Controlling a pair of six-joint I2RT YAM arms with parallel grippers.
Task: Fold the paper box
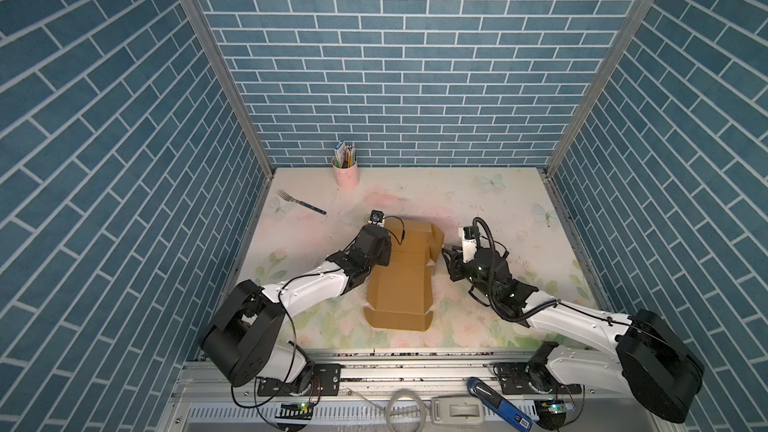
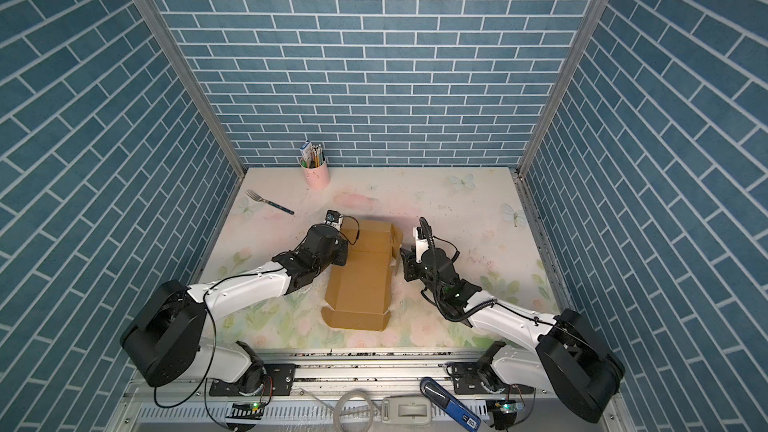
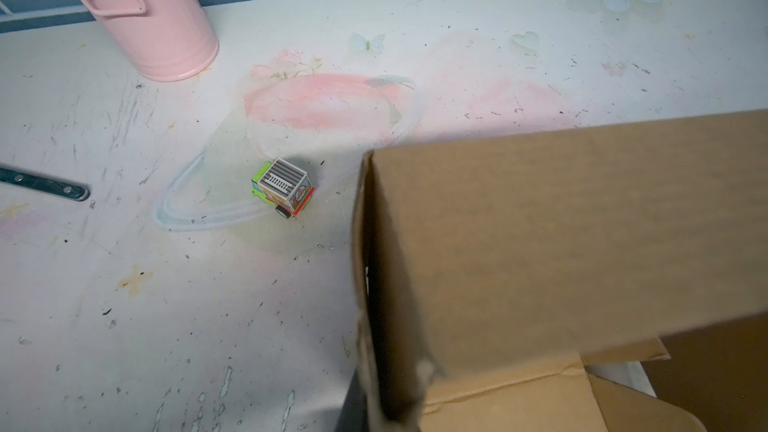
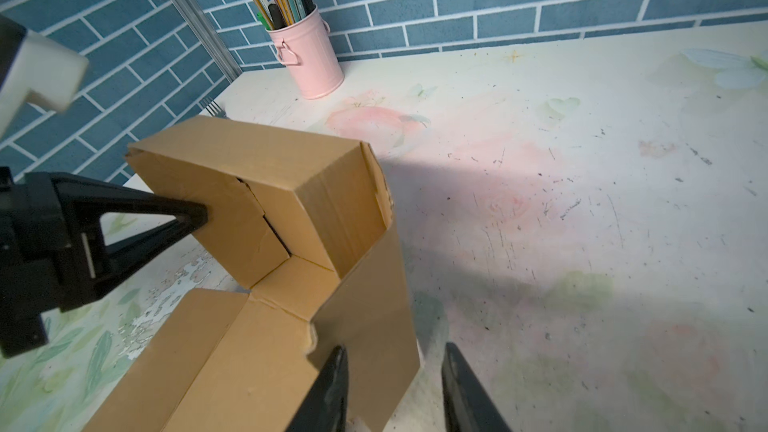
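One paper box [image 1: 401, 280] of plain brown cardboard lies near the middle of the table [image 1: 498, 209], between the two arms. Its near portion lies flat on the surface. Its far portion is folded up into standing panels, as the right wrist view shows [image 4: 257, 168].

Left gripper [image 4: 201, 214]: jaws closed on a raised side panel at the far end of the box. One finger is visible against the panel's outer face, and the other is hidden behind the cardboard.

Right gripper [image 4: 395, 349]: two fingers stand apart, partly open. The edge of one side flap of the box lies by the gap between them. No grip on the flap is visible, and contact cannot be confirmed.

Other items on the table, counted:
- One pink pot [image 1: 345, 172] holding pencils, at the back wall.
- One fork [image 1: 300, 202], lying flat at the left rear.
- One small toy truck [image 3: 282, 187], just beside the far left corner of the box.
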